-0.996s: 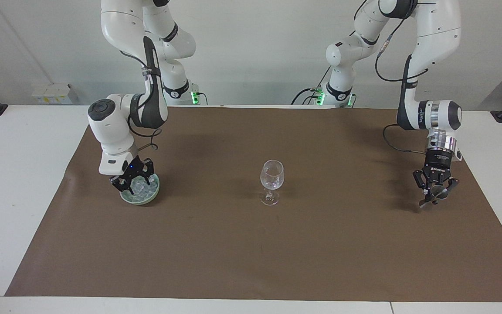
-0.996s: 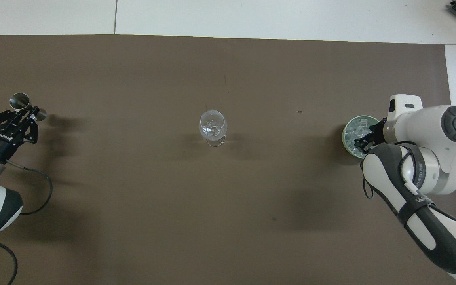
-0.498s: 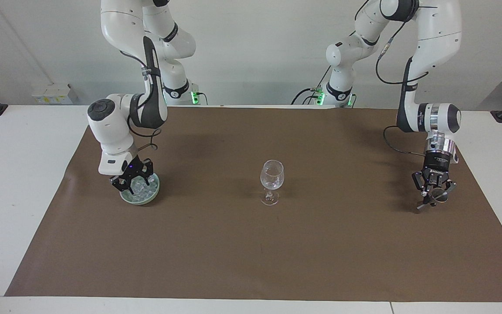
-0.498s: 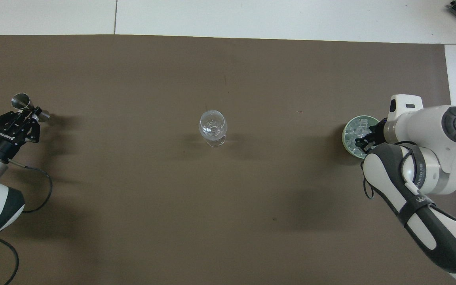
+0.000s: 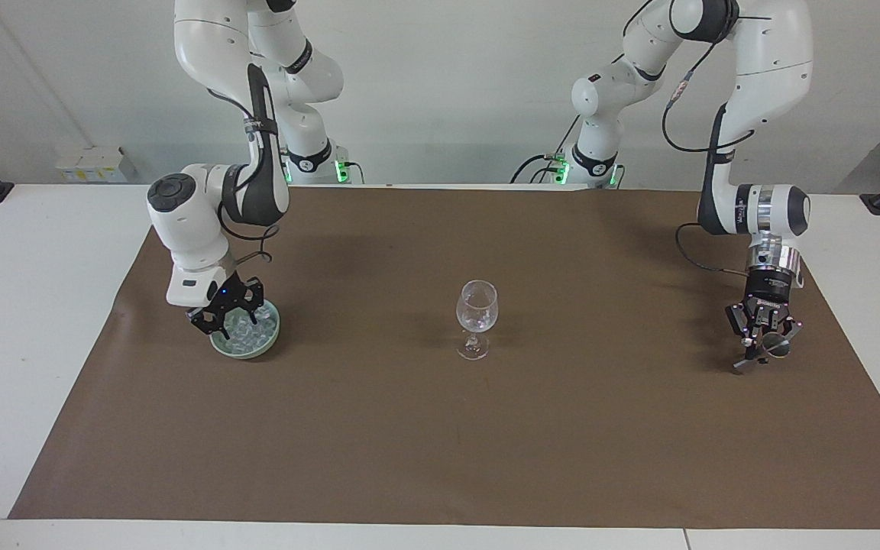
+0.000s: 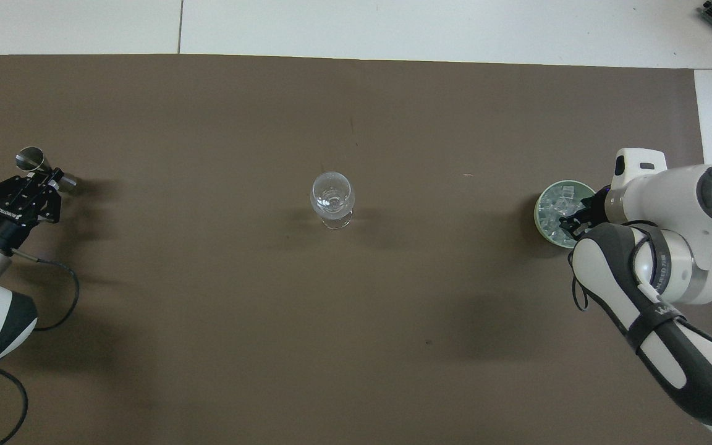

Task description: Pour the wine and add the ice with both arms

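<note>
Change at the right arm's end: barely moving the right fingers (image 5: 218, 319) from where they were a second ago, hanging still just over the ice (image 5: 247, 330) rather than down in it. Not being able to tell whether those fingers are open, closed, or pinching a cube. Judging this as a pause over the ice, with no cube visibly carried yet.

Change at the left arm's end: settling the left fingers (image 5: 749, 340) a little lower and straighter, closed on the jigger (image 5: 767, 345), holding it tilted and low over the mat (image 5: 440, 443). Not being able to tell whether its lower end is touching the mat. Reading this as parking or waiting after a pour, though nothing confirms it.

Containers next:
- Heaping the ice (image 6: 557, 201) in the green bowl (image 6: 540, 213), sitting on the mat toward the right arm's end of the desk (image 5: 27, 305), with the right fingers (image 6: 572, 217) above its edge nearer to the robots.
- Standing upright at mid-mat, well apart from both arms, the glass (image 6: 331, 198) showing glints in its bowl; not being able to tell whether liquid, ice or nothing.
- Pointing one open cup of the jigger (image 6: 31, 157) away from the left fingers (image 6: 38, 185); contents not visible.
</note>
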Tool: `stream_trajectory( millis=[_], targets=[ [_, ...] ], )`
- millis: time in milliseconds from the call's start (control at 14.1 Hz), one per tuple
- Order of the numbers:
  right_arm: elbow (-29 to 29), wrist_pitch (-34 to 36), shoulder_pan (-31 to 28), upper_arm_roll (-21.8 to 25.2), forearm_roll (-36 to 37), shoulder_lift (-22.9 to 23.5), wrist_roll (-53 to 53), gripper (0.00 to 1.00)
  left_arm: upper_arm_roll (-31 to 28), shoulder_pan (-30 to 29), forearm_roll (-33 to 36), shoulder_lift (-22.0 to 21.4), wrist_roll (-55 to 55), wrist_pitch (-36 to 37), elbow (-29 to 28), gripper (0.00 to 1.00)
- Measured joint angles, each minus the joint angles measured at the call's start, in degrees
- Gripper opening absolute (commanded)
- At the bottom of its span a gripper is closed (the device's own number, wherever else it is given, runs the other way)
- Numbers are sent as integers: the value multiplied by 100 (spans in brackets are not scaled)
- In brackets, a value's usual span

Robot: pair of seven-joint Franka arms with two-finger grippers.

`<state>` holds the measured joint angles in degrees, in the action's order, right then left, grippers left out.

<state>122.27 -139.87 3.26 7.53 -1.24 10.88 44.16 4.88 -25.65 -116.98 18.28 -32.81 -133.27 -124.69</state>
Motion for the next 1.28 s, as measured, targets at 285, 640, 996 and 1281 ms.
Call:
stream_trajectory(
  millis=[285,640,996,1281],
  targets=[
    [-32,19,0,0,0,0,0,49,5,-31,0,94,-11,52,30,0],
    [-41,22,1,0,0,0,0,46,8,-31,0,126,-12,62,63,0],
    [-41,29,3,-3,0,0,0,25,11,-31,0,139,-13,79,64,4],
    [-53,37,6,-7,0,-1,0,9,10,-31,0,177,-13,143,64,12]
  ],
)
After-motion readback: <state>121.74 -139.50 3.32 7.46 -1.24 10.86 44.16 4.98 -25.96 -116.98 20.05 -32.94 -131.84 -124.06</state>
